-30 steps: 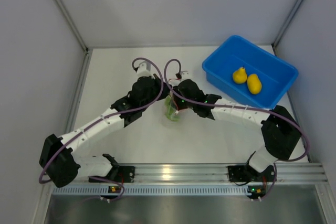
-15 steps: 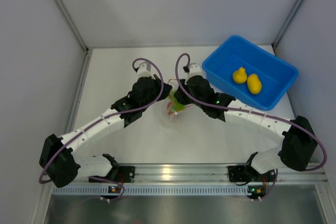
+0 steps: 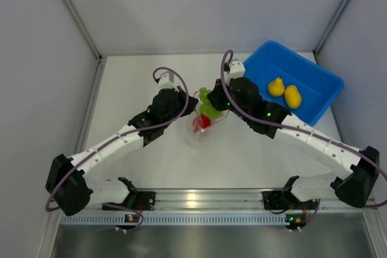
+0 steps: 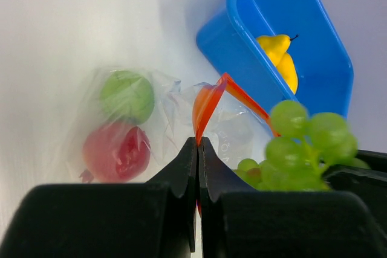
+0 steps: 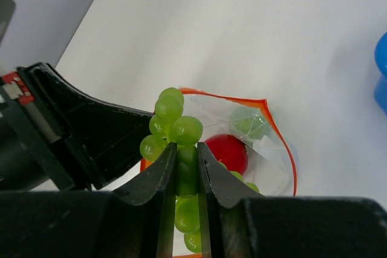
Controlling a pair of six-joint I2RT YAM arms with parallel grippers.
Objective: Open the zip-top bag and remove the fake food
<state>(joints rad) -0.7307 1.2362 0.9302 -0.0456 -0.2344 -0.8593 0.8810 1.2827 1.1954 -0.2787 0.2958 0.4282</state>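
Zip-top bag (image 3: pixel 204 130) is located mid-table, with the blue bin (image 3: pixel 243 83) at 2 o'clock from it; two yellow pears (image 3: pixel 276 87) are already held there. The orange zip strip (image 4: pixel 208 104) is pinched by the clenched left gripper (image 4: pixel 198 144), mouth open. Green grapes (image 5: pixel 175 122) are grasped by the right gripper (image 5: pixel 187 149) above the mouth. Red apple (image 5: pixel 227 152) and green fruit (image 5: pixel 248 124) are seen inside. Risk: trailing grapes may be snagged on the rim, so the bag is dragged or the strip pulled free.
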